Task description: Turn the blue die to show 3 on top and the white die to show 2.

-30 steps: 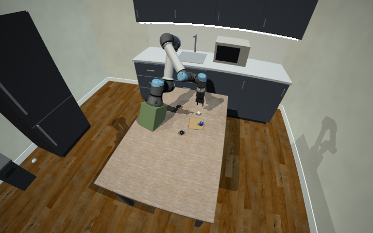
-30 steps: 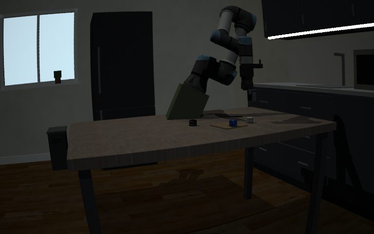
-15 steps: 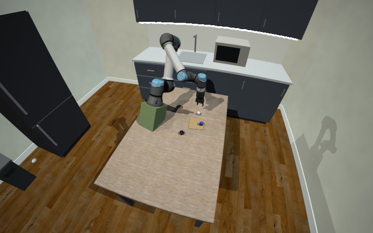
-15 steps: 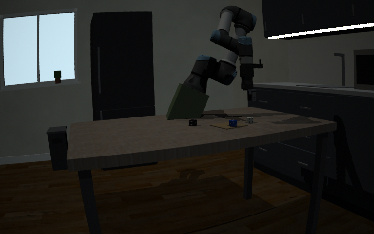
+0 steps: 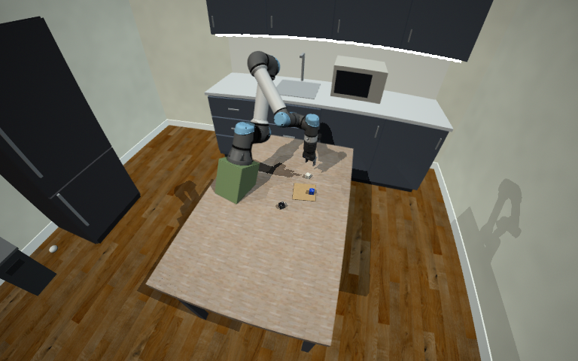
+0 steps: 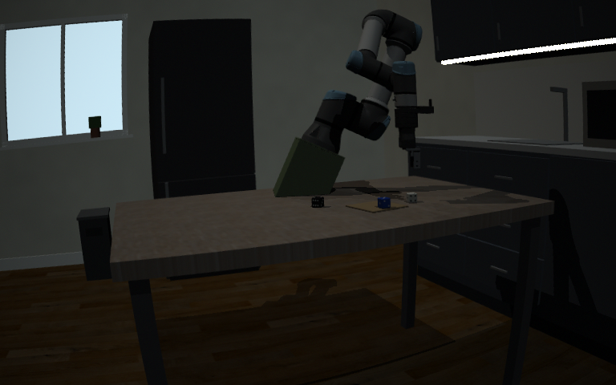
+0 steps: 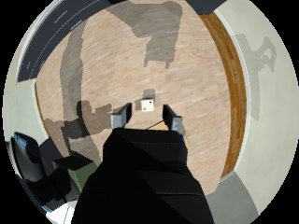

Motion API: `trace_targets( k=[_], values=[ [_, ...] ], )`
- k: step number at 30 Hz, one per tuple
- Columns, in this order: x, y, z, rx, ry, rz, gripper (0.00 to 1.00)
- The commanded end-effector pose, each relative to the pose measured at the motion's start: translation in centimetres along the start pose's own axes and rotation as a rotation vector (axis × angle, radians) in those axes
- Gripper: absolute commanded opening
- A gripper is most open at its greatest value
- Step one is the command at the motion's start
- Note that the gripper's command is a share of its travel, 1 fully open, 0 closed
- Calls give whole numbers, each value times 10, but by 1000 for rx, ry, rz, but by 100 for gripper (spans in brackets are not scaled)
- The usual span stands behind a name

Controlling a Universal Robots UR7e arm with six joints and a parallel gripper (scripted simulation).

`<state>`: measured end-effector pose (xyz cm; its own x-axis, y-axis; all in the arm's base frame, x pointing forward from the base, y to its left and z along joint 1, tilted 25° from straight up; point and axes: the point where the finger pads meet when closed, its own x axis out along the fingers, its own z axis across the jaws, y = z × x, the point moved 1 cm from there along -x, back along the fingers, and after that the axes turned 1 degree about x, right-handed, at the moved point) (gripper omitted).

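The blue die lies on the tan mat, near the middle of its right edge. The white die lies on the bare table just beyond the mat. The black die lies on the table left of the mat. My gripper is open and empty. It hangs well above the white die, which shows between the fingertips in the wrist view. A corner of the mat shows by the right finger.
The green pedestal of the arm stands on the table left of the dice. The table's far and right edges are well away from the white die. A counter with sink and microwave stands behind.
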<state>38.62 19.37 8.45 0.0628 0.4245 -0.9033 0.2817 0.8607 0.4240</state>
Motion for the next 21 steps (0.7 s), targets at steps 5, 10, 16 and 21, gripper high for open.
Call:
trace_targets(
  k=[5, 10, 16, 21],
  values=[
    [5, 0, 1, 254, 0, 0, 100],
    [7, 0, 2, 370, 0, 0, 100],
    [9, -1, 2, 464, 0, 0, 100],
    [11, -2, 2, 602, 0, 0, 100]
  ],
)
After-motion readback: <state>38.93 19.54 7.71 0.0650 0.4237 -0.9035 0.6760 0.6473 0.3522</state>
